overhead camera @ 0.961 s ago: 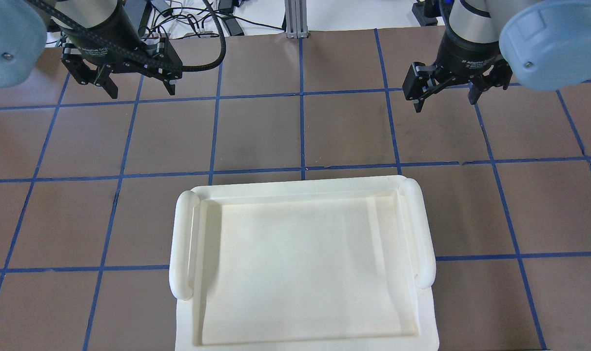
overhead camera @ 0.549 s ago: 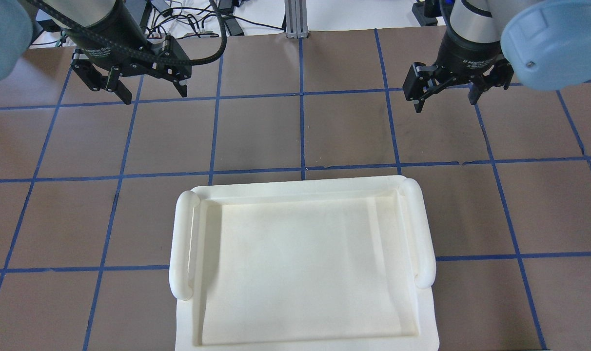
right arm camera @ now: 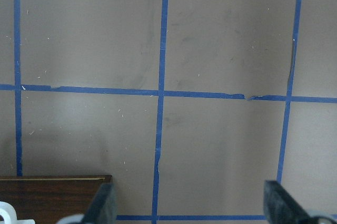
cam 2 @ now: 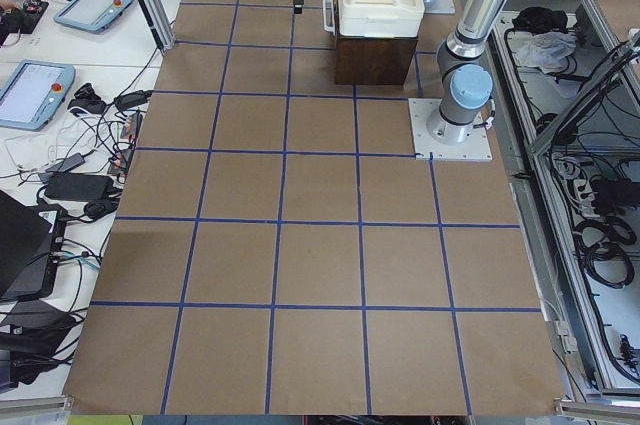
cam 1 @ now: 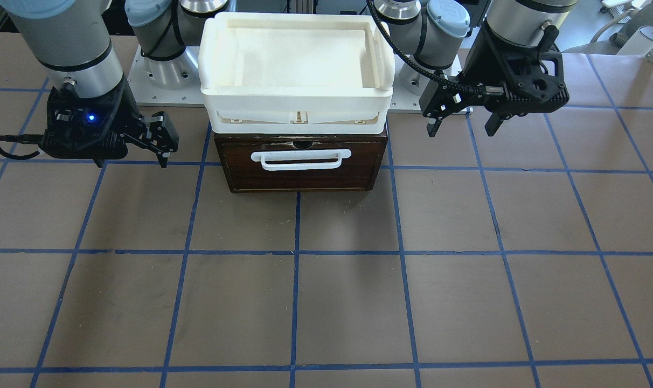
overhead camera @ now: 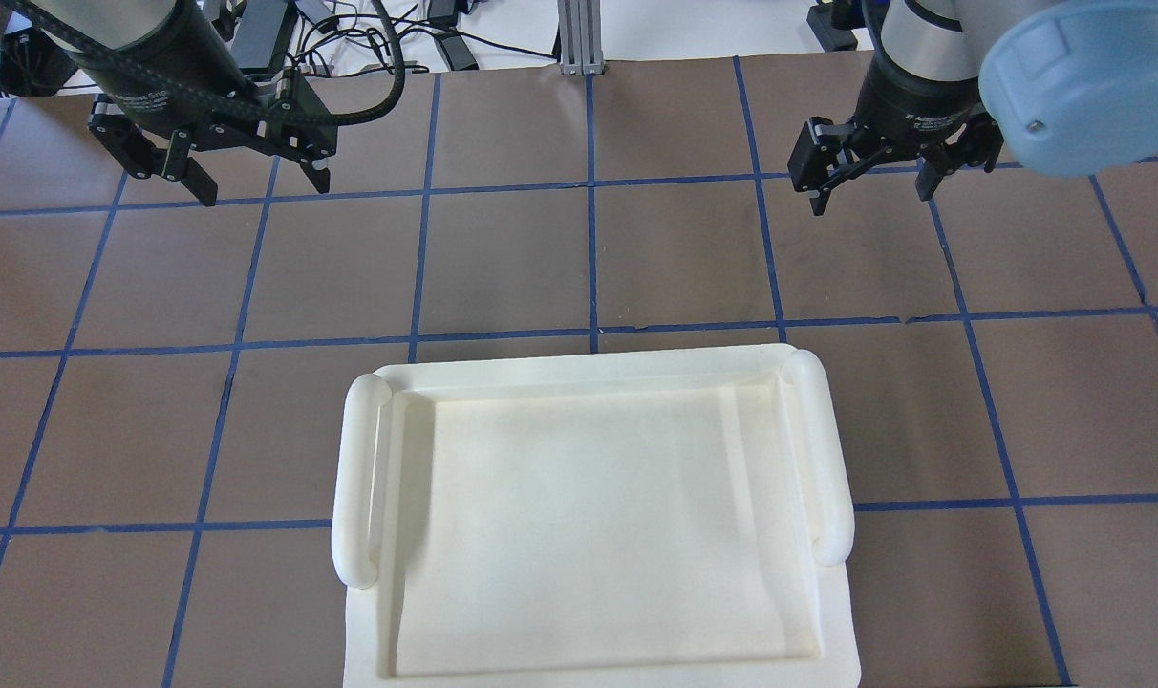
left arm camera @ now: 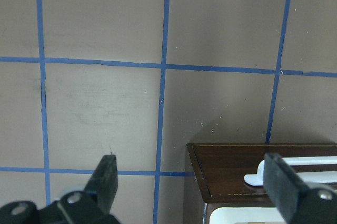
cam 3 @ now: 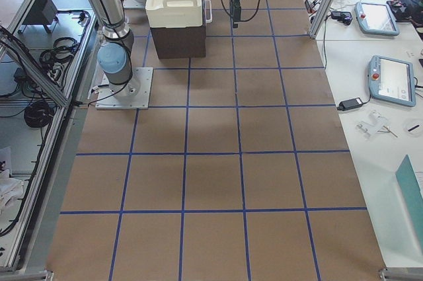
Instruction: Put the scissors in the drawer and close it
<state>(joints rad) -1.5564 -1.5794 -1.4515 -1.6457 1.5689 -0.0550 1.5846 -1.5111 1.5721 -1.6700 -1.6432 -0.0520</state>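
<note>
The drawer (cam 1: 299,178) has a dark brown front and a white bar handle (cam 1: 304,159). It looks pushed in, and none of its interior shows. The scissors are in no view. My left gripper (cam 1: 463,128) hangs open and empty above the table beside the drawer, and also shows in the overhead view (overhead camera: 264,189). Its wrist view shows the drawer's corner (left arm camera: 231,174) and handle end (left arm camera: 295,168). My right gripper (cam 1: 131,159) is open and empty on the drawer's other side, seen from overhead too (overhead camera: 873,199).
A white foam tray (cam 1: 297,97) sits on top of the drawer unit and fills the lower overhead view (overhead camera: 359,478). The brown table has a blue tape grid. Cables and tablets lie on side desks (cam 2: 60,75).
My left gripper shifted a little toward the middle, then back to the left. My right gripper barely moved. Both stayed open.
</note>
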